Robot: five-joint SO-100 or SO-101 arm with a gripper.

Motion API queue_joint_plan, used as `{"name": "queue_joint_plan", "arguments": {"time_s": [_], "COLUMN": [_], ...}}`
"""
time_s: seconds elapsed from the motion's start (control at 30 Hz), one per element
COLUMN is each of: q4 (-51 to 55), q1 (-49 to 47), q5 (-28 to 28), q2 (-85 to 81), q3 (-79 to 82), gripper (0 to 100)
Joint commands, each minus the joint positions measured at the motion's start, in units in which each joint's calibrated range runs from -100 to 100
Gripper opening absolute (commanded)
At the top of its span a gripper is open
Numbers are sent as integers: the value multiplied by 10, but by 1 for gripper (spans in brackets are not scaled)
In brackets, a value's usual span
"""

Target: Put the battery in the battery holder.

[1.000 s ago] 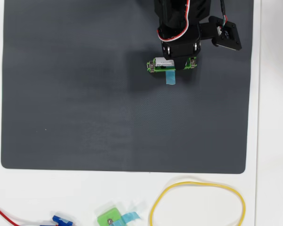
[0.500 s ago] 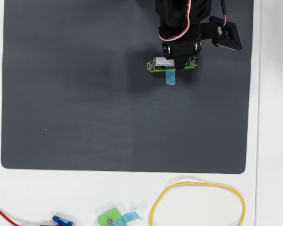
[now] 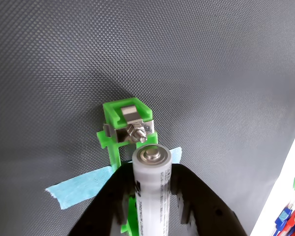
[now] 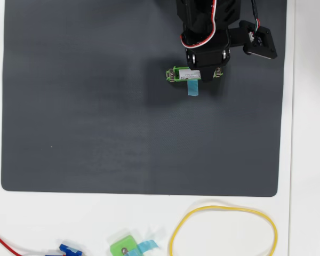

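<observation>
Black plastic fingers (image 3: 187, 206) are closed on the battery (image 3: 151, 189), one on each side of its silver-white body; we see the gripper (image 3: 152, 211) pinching it lengthwise in the wrist view, metal end cap facing toward the camera.

Battery sits directly over the battery holder (image 3: 124, 129), aligned with the long green frame. Its free end is just short of the metal contact and bolt at the holder's far end. We can't tell from the wrist view whether the battery is seated between the rails or hovering just above them. In the overhead view the battery (image 4: 189, 72) lies along the holder (image 4: 173, 75), mostly under the gripper (image 4: 202, 69), and the light blue tape (image 4: 192, 87) sticks out toward the bottom of the frame.

Progress, our read: pick done, carry done, alignment looks good. Left: press down until it seats between both contacts, then release and back off.

Surface: dark grey textured mat (image 4: 96, 106) on a white table (image 4: 304, 160). Off the mat, along the bottom edge of the overhead view: a yellow cable loop (image 4: 224, 229), a smaller squarish green piece with blue tape (image 4: 125, 247), a red wire (image 4: 2, 242), a blue connector (image 4: 69, 249). All well apart from the work area.
</observation>
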Motion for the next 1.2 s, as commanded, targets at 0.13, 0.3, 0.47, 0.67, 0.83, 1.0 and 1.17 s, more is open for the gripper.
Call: {"name": "queue_joint_plan", "arguments": {"time_s": [0.13,0.3,0.47,0.67,0.83,1.0,1.17], "q4": [-8,-8,-8,-8,-5,-3,-3], "q1": [-6,-5,-5,-4,-4,-4,-4], "q5": [-2,0,0,0,1,2,2], "q2": [-1,0,0,1,3,5,5], "q3": [-12,-12,-12,-12,-12,-13,-13], "gripper": [0,0,0,0,0,0,0]}}
